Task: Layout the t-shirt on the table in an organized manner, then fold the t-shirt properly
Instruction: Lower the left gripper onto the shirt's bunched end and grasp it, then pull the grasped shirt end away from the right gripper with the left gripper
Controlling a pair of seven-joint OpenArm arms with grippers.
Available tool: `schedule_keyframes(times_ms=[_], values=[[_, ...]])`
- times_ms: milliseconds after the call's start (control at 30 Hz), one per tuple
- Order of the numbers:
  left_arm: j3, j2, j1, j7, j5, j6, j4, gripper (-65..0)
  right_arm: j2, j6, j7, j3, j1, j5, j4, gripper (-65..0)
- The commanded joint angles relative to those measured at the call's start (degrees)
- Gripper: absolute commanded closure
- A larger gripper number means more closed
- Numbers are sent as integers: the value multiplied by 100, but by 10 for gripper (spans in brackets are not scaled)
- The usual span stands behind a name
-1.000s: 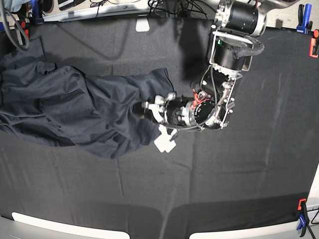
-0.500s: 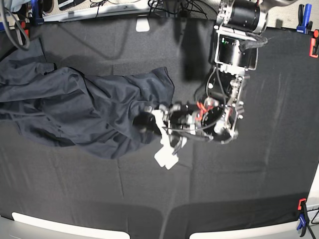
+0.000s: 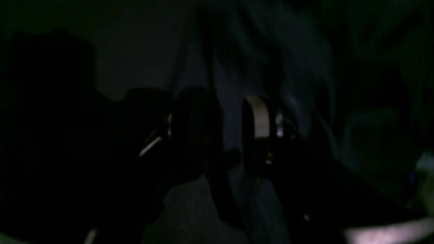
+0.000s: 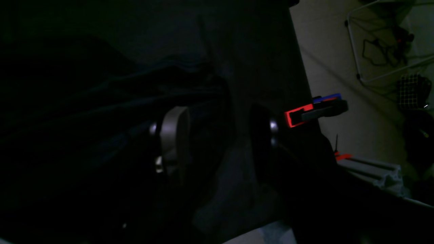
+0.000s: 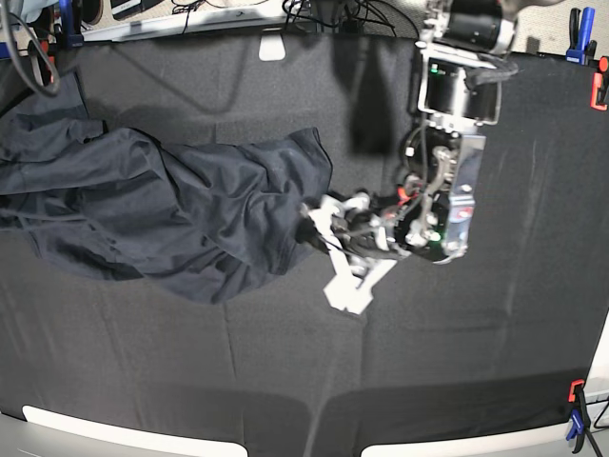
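Navy cloth, the t-shirt (image 5: 162,205), sprawls crumpled on the tabletop's (image 5: 428,362) left half, long axis running across. Left gripper (image 5: 319,228) sits at its near hem, fingers spread, gripping nothing. Right gripper (image 4: 217,142) also gapes, over dark cloth beside the tabletop's clamped edge.

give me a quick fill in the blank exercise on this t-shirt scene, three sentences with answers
1. The t-shirt lies crumpled on the ____ half of the table in the base view.
2. In the base view, the left gripper is at the shirt's ____ edge.
3. In the right wrist view, a ____ clamp sits at the table's edge.

Missing words: left; right; red
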Motion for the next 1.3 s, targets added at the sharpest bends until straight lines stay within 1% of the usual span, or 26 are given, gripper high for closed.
schedule_keyframes(times_ms=[0,33,167,367,500,667,833,900,933,1000,1033,1133,1200,1267], values=[[4,13,-151,-109,-103,59,85,-237,221,-79,83,57,96,61,98,-287],[4,2,-151,-105,-155,125,85,-237,221,-79,83,57,96,63,98,-287],[4,0,-149,61,-667,122,83,-237,221,-79,83,57,96,61,98,-286],[7,-31,-107,61,-592,125,79,-237,221,-79,85,57,96,61,98,-287],[7,-31,129,0,-588,120,79,-237,221,-79,87,57,96,63,98,-287],[7,-31,396,-240,-590,122,79,-237,221,-79,85,57,96,61,98,-287],[7,-28,437,-236,-595,122,79,-237,221,-79,87,57,96,61,98,-286],[11,-28,476,-164,-710,122,79,-237,221,-79,90,57,96,63,98,-286],[11,-26,507,-90,-859,103,79,-237,223,-79,90,57,96,63,98,-287],[11,-15,605,-70,-970,-149,79,-237,221,-79,92,57,96,63,98,-287],[11,-11,651,-107,-881,-243,79,-237,221,-79,92,57,96,63,98,-286],[11,-15,791,-275,-588,-247,79,-237,221,-79,92,57,96,63,98,-286],[11,-11,820,-190,-772,-245,79,-237,223,-79,94,57,98,63,98,-286],[11,-13,793,-76,-1263,-249,81,-236,223,-79,98,57,96,61,98,-286]])
